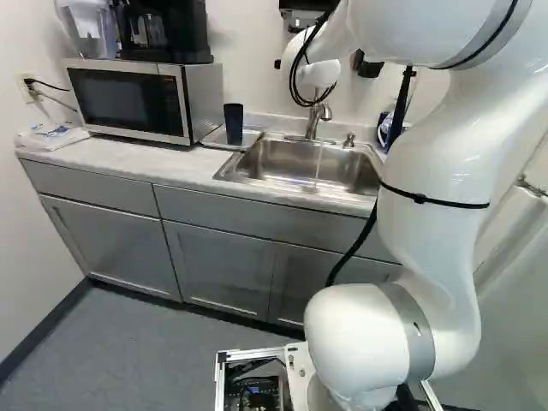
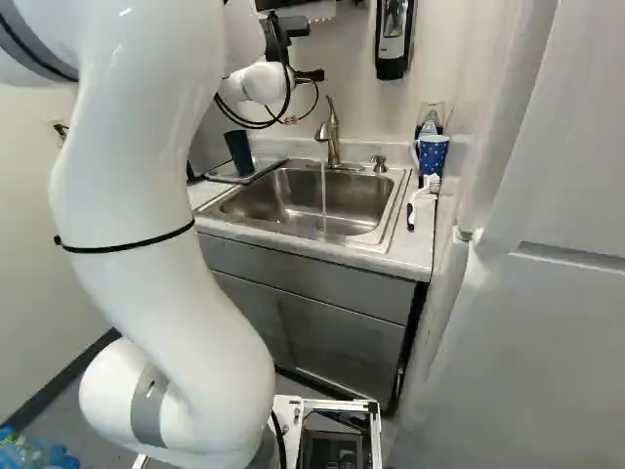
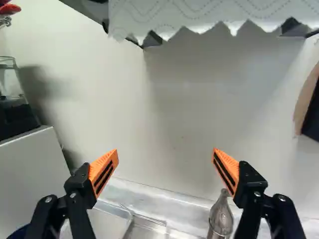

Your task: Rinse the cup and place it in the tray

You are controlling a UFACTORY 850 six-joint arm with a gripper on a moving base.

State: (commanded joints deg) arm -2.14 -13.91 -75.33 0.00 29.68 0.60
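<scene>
In the left base view we see the cup (image 1: 234,123) upright on the tray (image 1: 251,139), left of the sink (image 1: 282,158), with the microwave (image 1: 133,98) further left. The tap (image 1: 318,120) stands at the sink's far edge, water (image 1: 319,163) running from it, and our arm (image 1: 432,171) reaches over from the near right. In the right base view the stream falls into the sink, well apart from the cup, while a spotted mug (image 2: 432,154) and a brush (image 2: 422,200) sit to the right. In the wrist view our gripper (image 3: 166,151) is spread wide with nothing pinched; the tap's top is low and close by one finger, the tray lies beneath, and a paper towel (image 3: 214,15) hangs ahead. We can't tell whether the cup is wet. With it on the tray and our gripper empty, we'd judge the placing done and the tap the job in hand, though we could instead be at the start of the rinse. If it's rinsed, we next need to line up with the handle and shut the water off without knocking the cup; if not, we go left and grasp it
</scene>
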